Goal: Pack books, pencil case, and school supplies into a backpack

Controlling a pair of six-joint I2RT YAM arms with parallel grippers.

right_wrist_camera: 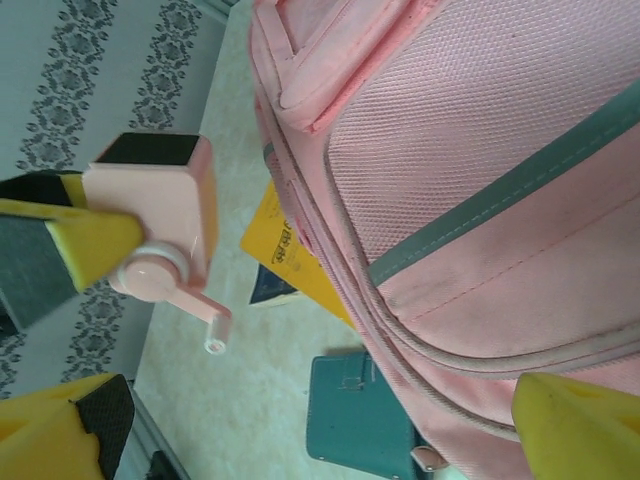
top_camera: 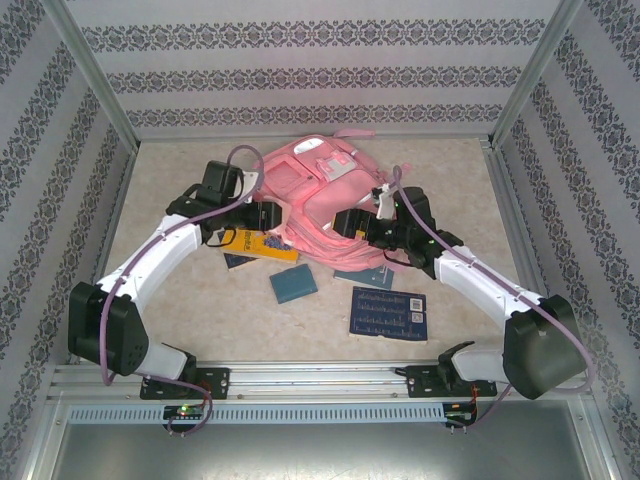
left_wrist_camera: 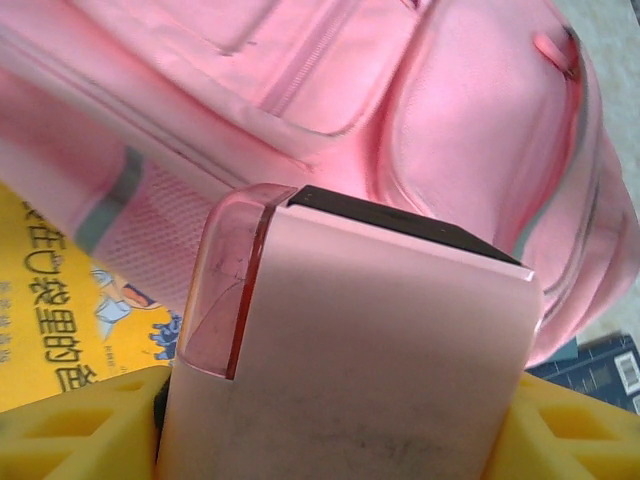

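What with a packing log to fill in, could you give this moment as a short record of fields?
left gripper: shut on pink pencil sharpener, beside the backpack
right gripper: open, at the backpack's edge
backpack: lying on the table
yellow book: partly under the backpack
teal book: loose on the table
navy book: loose on the table

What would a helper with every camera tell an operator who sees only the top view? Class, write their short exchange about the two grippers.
Operator: Is the left gripper holding anything?
Observer: Yes, its jaws are shut on a pink box.
Operator: Any detail on that box?
Observer: A small crank sticks out of its side.
Operator: And the right gripper?
Observer: Its jaws are wide open, close beside the backpack.
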